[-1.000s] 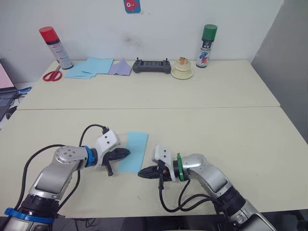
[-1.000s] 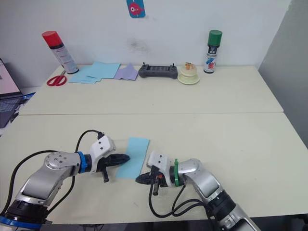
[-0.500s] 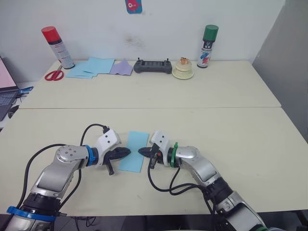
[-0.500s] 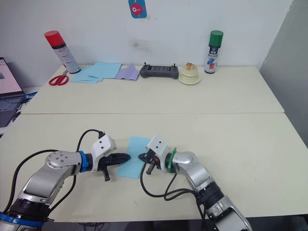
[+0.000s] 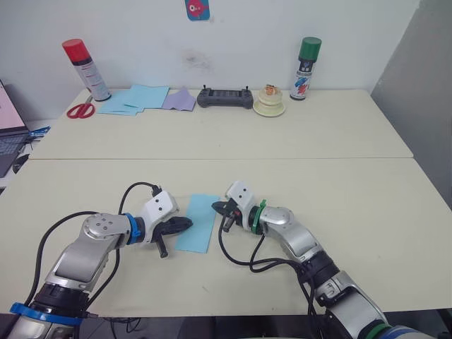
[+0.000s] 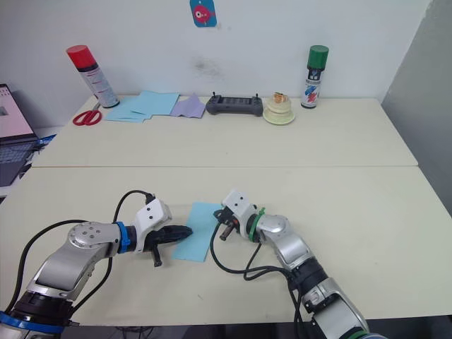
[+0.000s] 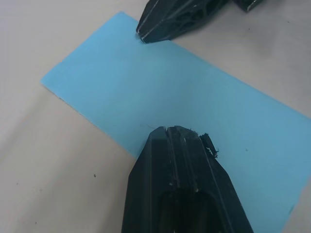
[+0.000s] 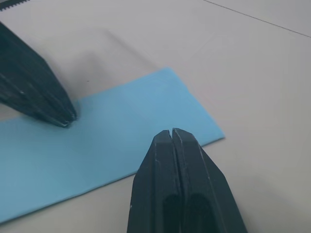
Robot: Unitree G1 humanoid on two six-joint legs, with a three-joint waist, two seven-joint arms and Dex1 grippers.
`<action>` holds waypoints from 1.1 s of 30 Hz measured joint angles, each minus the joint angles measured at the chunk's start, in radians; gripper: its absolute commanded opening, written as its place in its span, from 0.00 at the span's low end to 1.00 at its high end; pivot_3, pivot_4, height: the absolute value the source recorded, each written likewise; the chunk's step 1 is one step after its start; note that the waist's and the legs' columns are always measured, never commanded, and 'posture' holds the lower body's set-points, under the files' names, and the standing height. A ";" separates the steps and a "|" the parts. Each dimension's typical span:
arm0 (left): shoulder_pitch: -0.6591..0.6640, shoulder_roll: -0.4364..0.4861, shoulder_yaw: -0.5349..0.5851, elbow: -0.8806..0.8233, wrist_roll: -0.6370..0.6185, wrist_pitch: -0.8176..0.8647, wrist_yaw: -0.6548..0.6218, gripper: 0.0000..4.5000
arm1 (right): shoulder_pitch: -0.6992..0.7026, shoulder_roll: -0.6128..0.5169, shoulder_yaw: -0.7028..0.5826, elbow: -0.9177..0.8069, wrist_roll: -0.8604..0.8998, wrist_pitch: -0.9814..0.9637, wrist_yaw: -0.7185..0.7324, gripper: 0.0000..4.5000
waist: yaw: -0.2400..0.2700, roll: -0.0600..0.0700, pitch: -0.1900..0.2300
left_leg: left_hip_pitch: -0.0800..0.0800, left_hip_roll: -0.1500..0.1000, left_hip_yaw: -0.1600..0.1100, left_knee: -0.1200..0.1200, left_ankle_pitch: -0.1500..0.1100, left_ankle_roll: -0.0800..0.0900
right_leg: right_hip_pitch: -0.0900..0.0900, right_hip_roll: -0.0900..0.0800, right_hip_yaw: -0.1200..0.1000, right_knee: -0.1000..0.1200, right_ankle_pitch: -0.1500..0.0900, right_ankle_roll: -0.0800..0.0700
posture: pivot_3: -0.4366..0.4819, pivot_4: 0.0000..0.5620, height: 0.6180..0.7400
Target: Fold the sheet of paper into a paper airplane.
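Paper, plastic and a smooth desk

We see the sheet of paper (image 5: 196, 222), thin, flat and matt light blue, lying on the desk (image 5: 367, 191), which looks smooth and a bit dull, cream in colour. The left end effector (image 7: 182, 145) looks like hard black plastic with rough, scratched edges. The right end effector (image 8: 171, 138) is the same black plastic, a little shiny. We also see two spray cans (image 5: 83, 69) with glossy plastic caps, and scissors (image 5: 79, 110) with shiny red handles.
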 measured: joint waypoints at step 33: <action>-0.018 0.022 0.271 -0.062 -0.357 0.312 -0.049 0.37 | 0.077 -0.194 -0.121 -0.298 0.123 0.120 0.116 0.13 | 0.000 -0.004 0.015 | -0.017 0.001 -0.007 0.001 0.000 0.000 | -0.013 0.000 -0.005 0.000 0.000 0.002 | 0.48 0.27 1.00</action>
